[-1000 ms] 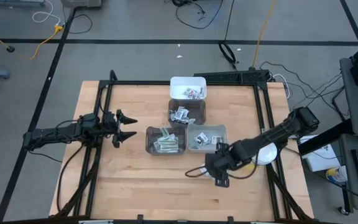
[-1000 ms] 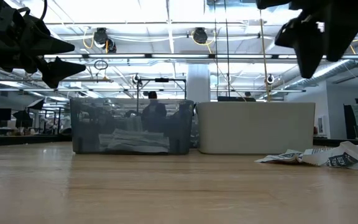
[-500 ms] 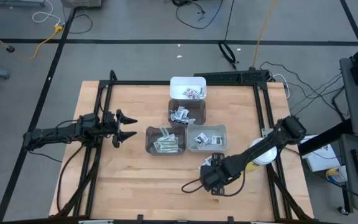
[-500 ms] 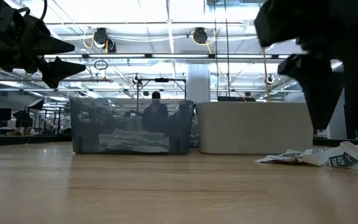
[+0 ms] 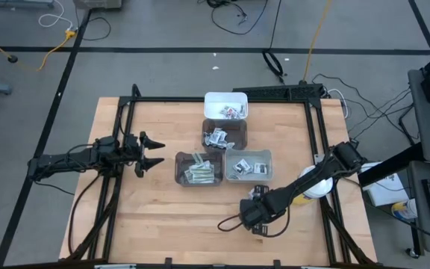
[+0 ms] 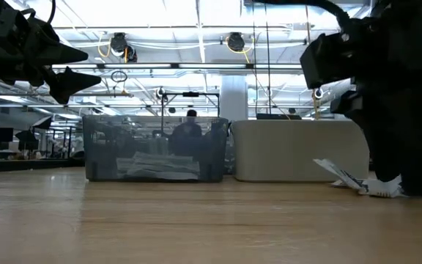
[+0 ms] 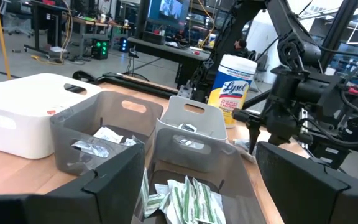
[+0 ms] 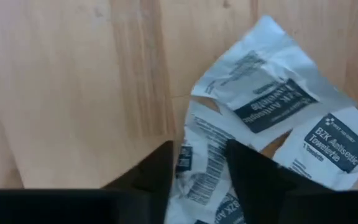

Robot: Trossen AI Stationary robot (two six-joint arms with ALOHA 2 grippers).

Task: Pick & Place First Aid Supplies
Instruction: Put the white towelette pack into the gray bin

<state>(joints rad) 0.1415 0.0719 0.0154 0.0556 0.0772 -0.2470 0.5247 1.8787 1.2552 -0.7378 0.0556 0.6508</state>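
Right claw (image 8: 197, 163), fingers narrowly parted, straddles white printed towelette sachets (image 8: 272, 112) on the wooden table (image 5: 163, 217); grip unconfirmed. Left claw (image 5: 149, 152) hangs open, empty, well apart.

Wooden table (image 5: 155, 209) with four bins (image 5: 198, 168), loose sachets (image 8: 278, 112).

surface (image 5: 155, 209): light wood grain | sachets (image 8: 272, 112): white, dark print blocks | canister (image 7: 231, 81): yellow label, white lid | far bin (image 5: 225, 104): white | other bins (image 5: 248, 166): grey, half clear | right claw (image 8: 201, 163): black
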